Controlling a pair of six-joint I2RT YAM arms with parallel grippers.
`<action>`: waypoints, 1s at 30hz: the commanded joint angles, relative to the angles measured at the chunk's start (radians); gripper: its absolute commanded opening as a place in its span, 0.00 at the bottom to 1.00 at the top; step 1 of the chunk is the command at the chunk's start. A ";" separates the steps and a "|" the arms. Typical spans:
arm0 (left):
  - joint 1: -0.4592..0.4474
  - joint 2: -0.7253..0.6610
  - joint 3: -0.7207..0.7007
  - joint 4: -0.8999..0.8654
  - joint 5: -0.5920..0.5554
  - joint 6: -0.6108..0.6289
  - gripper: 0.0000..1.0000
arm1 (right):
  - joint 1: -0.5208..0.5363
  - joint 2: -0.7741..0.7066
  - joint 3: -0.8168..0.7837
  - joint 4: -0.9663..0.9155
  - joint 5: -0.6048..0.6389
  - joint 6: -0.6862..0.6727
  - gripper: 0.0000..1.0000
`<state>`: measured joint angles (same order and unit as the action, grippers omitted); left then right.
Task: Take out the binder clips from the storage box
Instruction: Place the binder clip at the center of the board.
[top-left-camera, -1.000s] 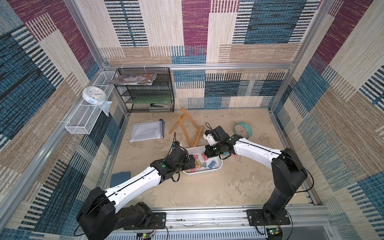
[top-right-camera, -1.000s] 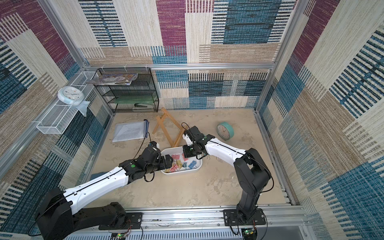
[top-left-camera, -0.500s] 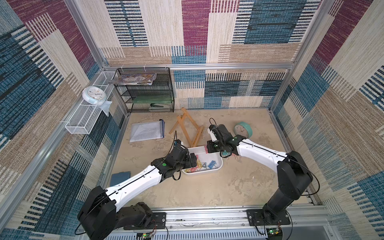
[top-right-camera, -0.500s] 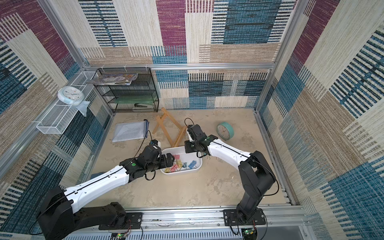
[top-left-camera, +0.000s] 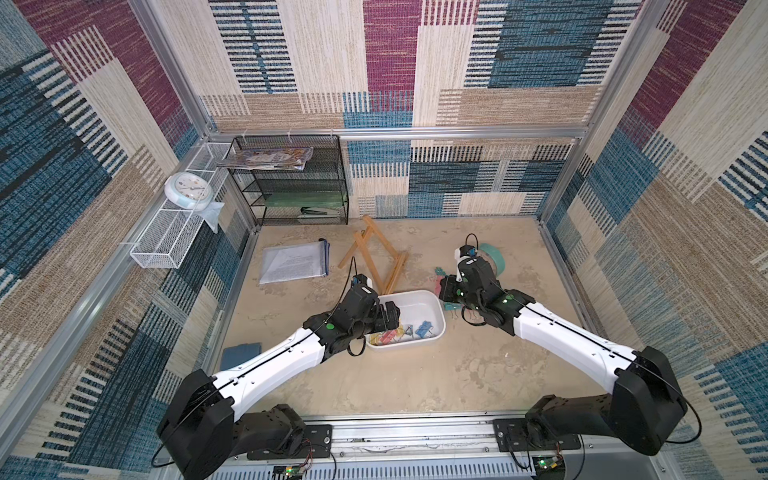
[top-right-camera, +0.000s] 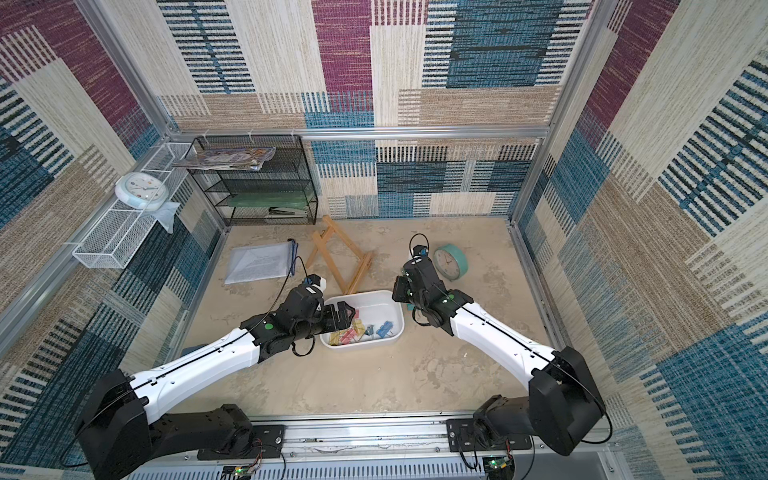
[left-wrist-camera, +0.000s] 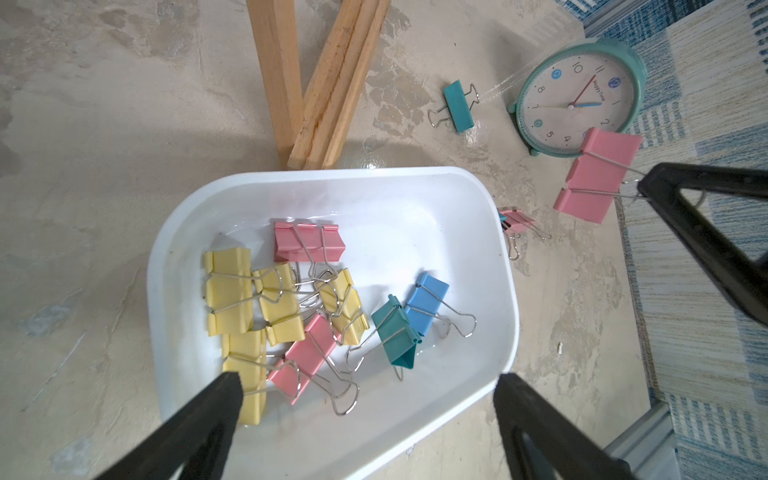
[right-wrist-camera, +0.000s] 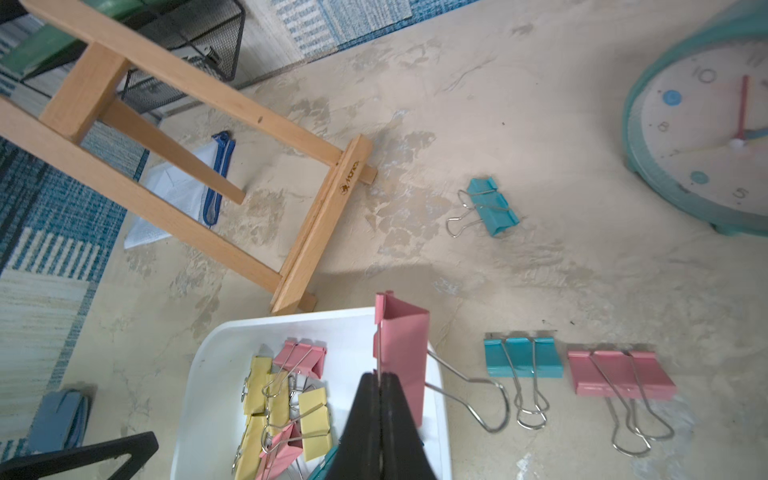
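The white storage box sits mid-table and holds several binder clips in yellow, pink, teal and blue. My left gripper hovers open over the box's near end, nothing between its fingers. My right gripper is shut on the wire handle of a pink binder clip, which hangs above the box's right rim. On the table right of the box lie a teal clip, a pink clip and, farther back, another teal clip.
A wooden easel lies just behind the box. A teal clock stands at the right rear, close to my right wrist. A document pouch, black mesh rack, blue cloth and white wire basket lie to the left.
My right gripper has carried the pink clip rightward, from over the box to its right rim. The left gripper has stayed open, almost still.
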<state>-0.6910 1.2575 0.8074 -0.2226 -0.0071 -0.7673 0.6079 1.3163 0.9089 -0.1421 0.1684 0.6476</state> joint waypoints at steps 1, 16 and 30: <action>-0.002 0.007 0.018 0.025 0.027 0.013 0.99 | -0.030 -0.035 -0.028 0.047 0.020 0.075 0.00; -0.050 0.132 0.145 0.023 0.063 0.036 0.99 | -0.339 -0.030 -0.202 0.191 -0.082 0.476 0.00; -0.074 0.229 0.234 0.007 0.079 0.027 0.99 | -0.349 0.339 -0.091 0.368 -0.120 0.576 0.00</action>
<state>-0.7643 1.4826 1.0321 -0.2192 0.0612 -0.7448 0.2546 1.6192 0.8070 0.1867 0.0166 1.1633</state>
